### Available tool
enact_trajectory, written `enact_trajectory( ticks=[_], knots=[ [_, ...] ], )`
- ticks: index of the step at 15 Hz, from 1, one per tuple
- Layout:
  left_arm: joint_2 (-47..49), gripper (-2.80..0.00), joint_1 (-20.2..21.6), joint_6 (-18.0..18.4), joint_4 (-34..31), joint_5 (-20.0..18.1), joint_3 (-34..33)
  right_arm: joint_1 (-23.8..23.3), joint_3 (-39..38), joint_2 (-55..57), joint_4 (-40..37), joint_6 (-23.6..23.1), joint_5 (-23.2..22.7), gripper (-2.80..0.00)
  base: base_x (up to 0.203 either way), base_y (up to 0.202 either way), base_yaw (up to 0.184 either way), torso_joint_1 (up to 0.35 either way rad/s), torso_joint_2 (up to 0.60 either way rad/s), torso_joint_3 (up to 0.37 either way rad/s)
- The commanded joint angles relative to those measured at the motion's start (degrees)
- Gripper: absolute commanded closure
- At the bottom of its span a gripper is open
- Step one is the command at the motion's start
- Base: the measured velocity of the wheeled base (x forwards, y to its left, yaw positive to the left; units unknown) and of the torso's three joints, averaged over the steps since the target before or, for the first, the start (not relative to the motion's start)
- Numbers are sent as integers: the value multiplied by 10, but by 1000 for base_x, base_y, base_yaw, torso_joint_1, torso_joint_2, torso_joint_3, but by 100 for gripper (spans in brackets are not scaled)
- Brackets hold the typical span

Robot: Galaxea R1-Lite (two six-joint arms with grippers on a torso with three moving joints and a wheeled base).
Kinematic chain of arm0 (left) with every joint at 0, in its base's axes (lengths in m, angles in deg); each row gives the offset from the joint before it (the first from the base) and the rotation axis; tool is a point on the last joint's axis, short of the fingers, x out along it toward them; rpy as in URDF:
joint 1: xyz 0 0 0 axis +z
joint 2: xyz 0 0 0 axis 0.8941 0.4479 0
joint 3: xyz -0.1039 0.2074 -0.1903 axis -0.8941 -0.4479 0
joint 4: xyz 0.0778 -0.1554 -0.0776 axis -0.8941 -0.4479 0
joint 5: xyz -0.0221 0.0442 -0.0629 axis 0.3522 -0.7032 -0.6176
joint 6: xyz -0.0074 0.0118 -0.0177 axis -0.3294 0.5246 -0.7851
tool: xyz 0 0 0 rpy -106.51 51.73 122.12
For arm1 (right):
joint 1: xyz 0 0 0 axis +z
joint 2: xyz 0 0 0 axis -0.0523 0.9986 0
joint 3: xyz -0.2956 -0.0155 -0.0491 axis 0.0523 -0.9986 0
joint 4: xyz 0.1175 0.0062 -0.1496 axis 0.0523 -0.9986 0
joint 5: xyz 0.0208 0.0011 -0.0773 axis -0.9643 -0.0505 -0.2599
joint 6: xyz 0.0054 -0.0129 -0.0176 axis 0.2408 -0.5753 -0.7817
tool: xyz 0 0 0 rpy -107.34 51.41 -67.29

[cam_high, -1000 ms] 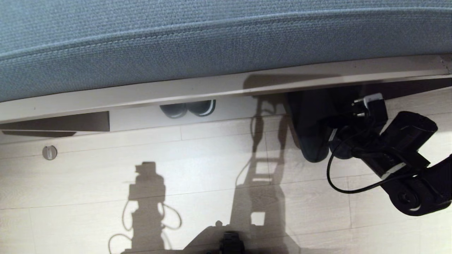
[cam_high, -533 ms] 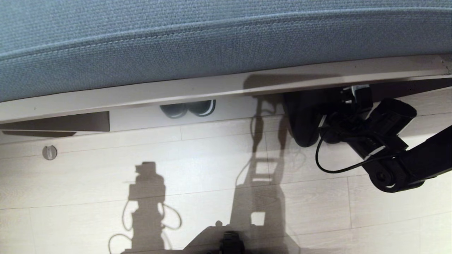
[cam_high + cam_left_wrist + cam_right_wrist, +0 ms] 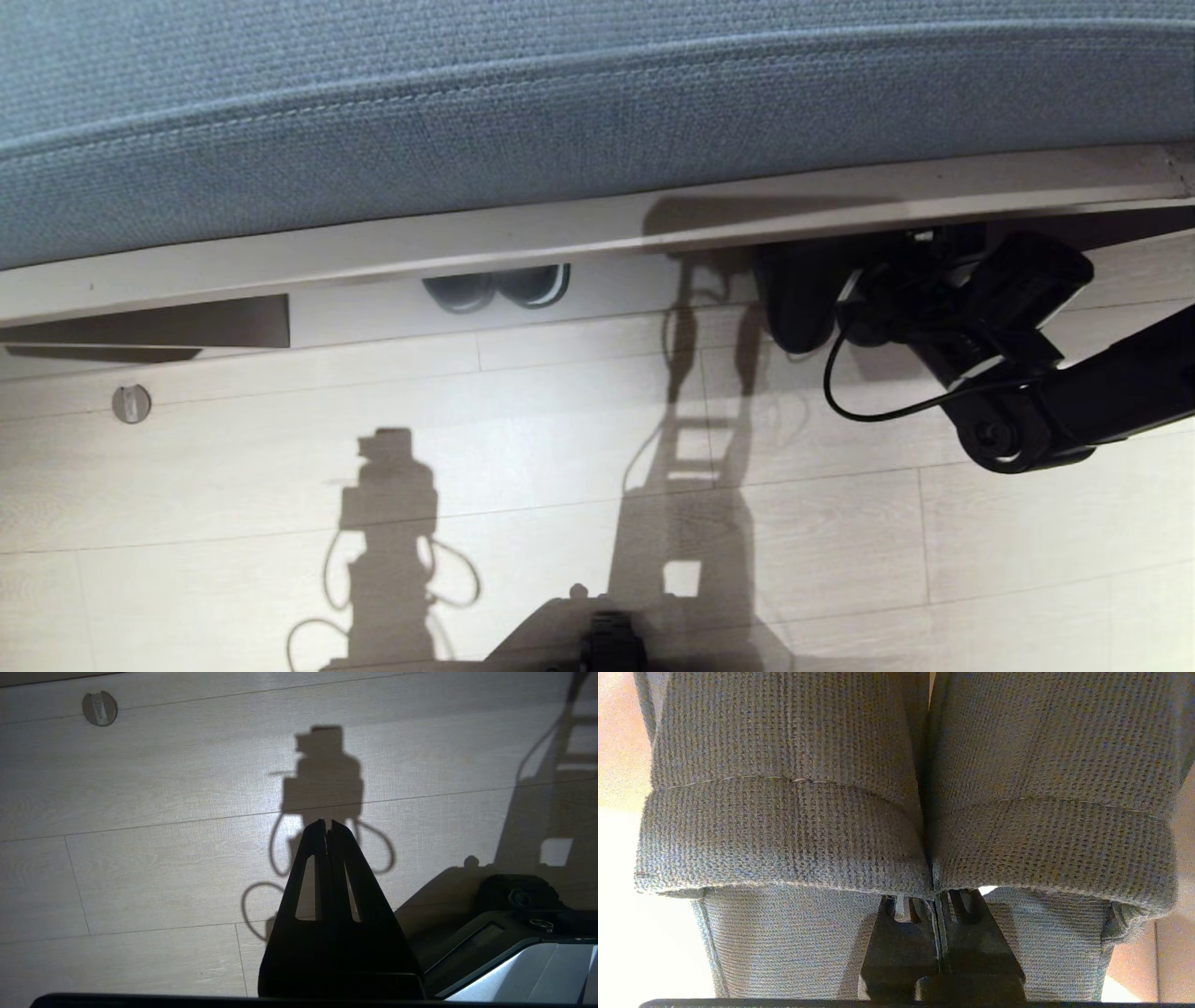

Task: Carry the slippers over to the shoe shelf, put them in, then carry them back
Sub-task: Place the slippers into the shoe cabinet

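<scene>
The slippers are a dark pair hanging from my right gripper at the right of the head view. Their far ends are tucked under the pale top board of the shoe shelf. In the right wrist view the two grey knit straps lie side by side. My right gripper is shut on the straps' inner edges where they meet. My left gripper is shut and empty over the bare floor, parked low.
A chunkier dark pair with a pale line stands inside the shelf, left of the held slippers. A blue-grey cushion overhangs the shelf. A round metal disc sits in the pale plank floor, and my base shows at the bottom edge.
My right arm has moved up and left in the head view, carrying the slippers further under the shelf's top board. The left arm has kept still.
</scene>
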Motion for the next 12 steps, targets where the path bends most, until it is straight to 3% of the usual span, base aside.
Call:
enact_trajectory(
  ticks=[1,11,12],
  knots=[
    [0,0,0,0,0,0,0,0,14,7,4,2,0,0,0,0,0,0,0,0],
    [0,0,0,2,0,0,0,0,112,60,-22,16,0,0,0,0,0,0,0,0],
    [0,0,1,3,0,0,0,0,114,63,-20,18,0,-280,0,0,0,0,0,0]
  ],
)
